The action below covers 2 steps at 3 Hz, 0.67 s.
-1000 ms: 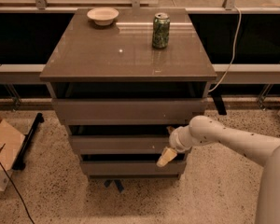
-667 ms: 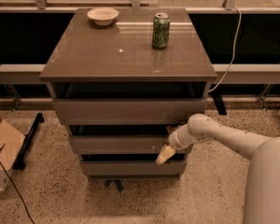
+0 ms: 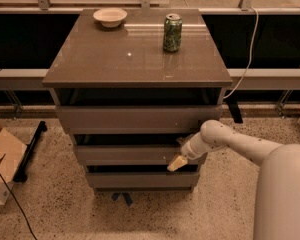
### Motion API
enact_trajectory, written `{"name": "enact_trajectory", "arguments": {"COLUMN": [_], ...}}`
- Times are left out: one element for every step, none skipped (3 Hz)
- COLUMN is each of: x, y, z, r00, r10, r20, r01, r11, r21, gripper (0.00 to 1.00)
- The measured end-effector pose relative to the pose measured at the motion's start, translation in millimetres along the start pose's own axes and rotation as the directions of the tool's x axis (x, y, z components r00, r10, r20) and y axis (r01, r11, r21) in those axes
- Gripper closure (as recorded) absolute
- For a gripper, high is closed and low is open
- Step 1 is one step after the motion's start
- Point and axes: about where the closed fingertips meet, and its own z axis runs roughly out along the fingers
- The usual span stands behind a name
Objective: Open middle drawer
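camera view: gripper (image 3: 177, 162) sits low at the right end of the middle drawer (image 3: 125, 154), its tan tip over the lower edge of that front. contact with the panel: cannot tell. released or clenched: cannot tell. nothing visibly held. white arm (image 3: 225, 138) runs off to the right and toward the camera.

middle drawer is the second front down in the grey-brown cabinet (image 3: 115, 59), between the top drawer (image 3: 135, 118) and the bottom drawer (image 3: 140, 179). a dark gap shows above each front.

handling, judged:
- flat, rigid panel with no handle, glossy, likely slippery for a face-on pinch.
- best hold looks like the upper lip, hooking into the dark gap above it, or under the lower edge near the tip.
- should slide on runners, so a straight outward pull. a hold this far right could rack it; nearer centre seems safer.
- load unknown, contents hidden.

counts:
- drawers: three
- can (image 3: 172, 32): one, upright on the top
- bowl (image 3: 110, 17): one, at the back left, well apart from the can
- gripper: one
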Motion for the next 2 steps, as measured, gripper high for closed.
{"name": "enact_trajectory", "arguments": {"x": [4, 15], "y": [17, 42], "z": [-5, -16], "r00": [0.999, 0.997], "r10": [-0.016, -0.015], "r20": [-0.031, -0.072], "r01": [0.015, 0.011], "r11": [0.9995, 0.9988], "r21": [-0.027, -0.048], "gripper": [0.50, 0.77]}}
